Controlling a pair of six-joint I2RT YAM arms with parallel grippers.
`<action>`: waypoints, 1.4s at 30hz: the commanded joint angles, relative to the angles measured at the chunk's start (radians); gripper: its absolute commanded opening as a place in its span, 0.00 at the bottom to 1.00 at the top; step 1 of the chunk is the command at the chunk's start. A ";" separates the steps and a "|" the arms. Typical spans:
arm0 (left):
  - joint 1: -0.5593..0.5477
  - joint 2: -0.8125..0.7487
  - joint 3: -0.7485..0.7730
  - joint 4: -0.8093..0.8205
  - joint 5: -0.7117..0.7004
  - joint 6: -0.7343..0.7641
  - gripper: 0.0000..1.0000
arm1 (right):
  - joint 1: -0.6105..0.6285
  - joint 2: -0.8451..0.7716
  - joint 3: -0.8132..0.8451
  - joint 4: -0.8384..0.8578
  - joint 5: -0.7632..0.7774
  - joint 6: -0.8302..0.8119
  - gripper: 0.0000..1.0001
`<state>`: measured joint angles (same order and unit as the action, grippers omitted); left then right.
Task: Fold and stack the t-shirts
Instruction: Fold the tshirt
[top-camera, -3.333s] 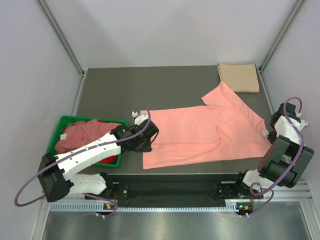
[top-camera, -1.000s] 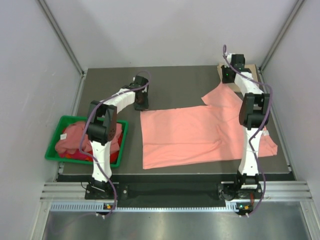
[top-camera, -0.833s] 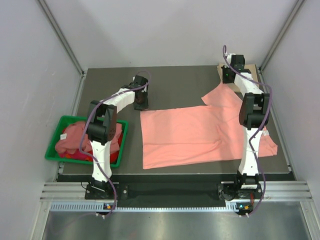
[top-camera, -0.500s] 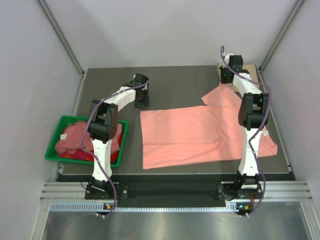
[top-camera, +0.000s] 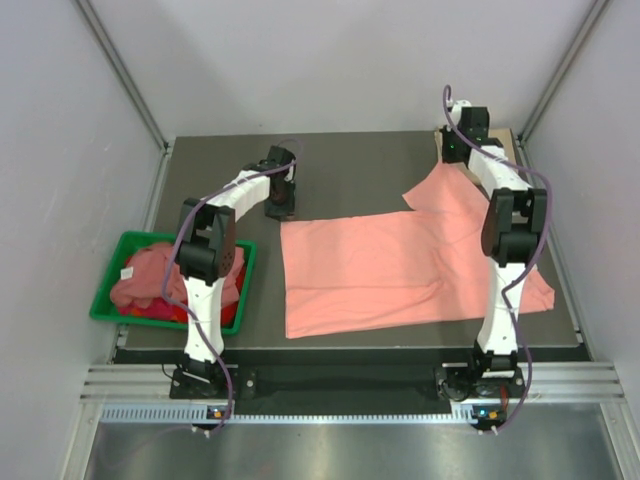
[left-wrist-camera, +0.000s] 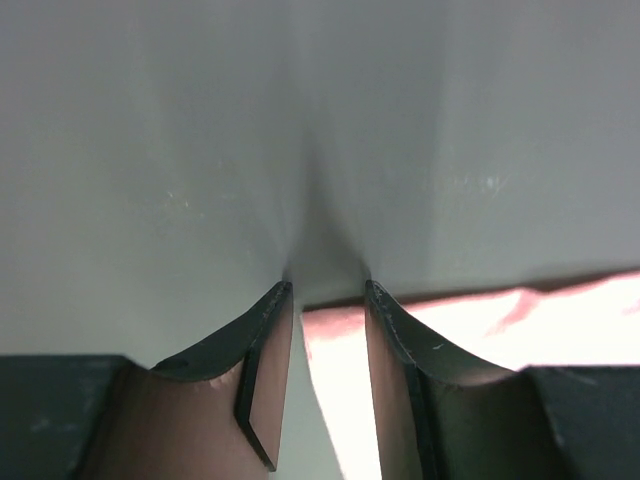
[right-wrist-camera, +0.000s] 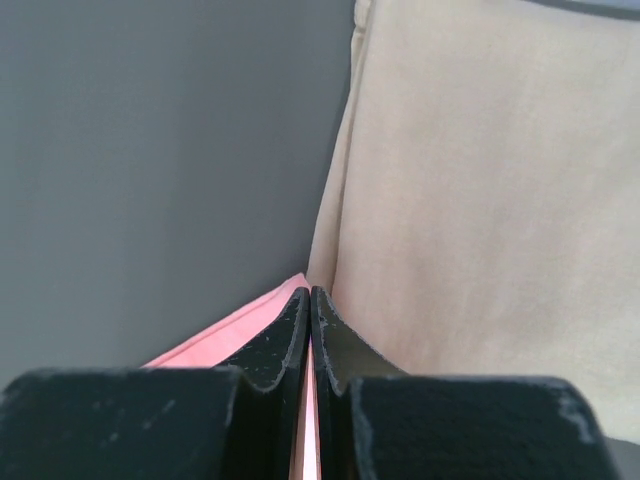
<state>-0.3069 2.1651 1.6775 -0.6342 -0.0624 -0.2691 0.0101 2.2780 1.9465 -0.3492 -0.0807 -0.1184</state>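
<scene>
Green bin (top-camera: 103, 296) of pink and red t-shirts (top-camera: 150, 275) at left of table (top-camera: 350, 170); left gripper (left-wrist-camera: 327, 292), fingers narrowly parted, at far-left corner of flat-spread salmon-pink t-shirt (top-camera: 400, 265) mid-table; right gripper (right-wrist-camera: 310, 295), fingers pinched together on its far sleeve tip, beside folded tan t-shirt (right-wrist-camera: 480, 200) at far-right corner.

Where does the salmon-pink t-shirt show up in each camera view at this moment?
Top external: salmon-pink t-shirt, spread out centre-right.
Left wrist: pink strip, lower right.
Right wrist: pink sliver, bottom, left of centre.
Shared landmark: folded tan t-shirt, far-right corner from above, filling the right wrist's right side.
</scene>
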 joint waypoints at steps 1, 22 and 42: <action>0.006 -0.024 0.042 -0.068 0.027 0.118 0.40 | 0.011 -0.089 -0.032 0.078 -0.028 0.014 0.00; 0.015 -0.033 0.091 -0.143 0.105 0.225 0.41 | 0.008 -0.140 -0.083 0.095 -0.057 0.029 0.00; 0.015 0.030 0.128 -0.254 0.119 0.251 0.42 | 0.010 -0.164 -0.126 0.116 -0.062 0.039 0.00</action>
<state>-0.2962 2.1693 1.7786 -0.8360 0.0555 -0.0265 0.0101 2.1960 1.8336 -0.3054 -0.1329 -0.0925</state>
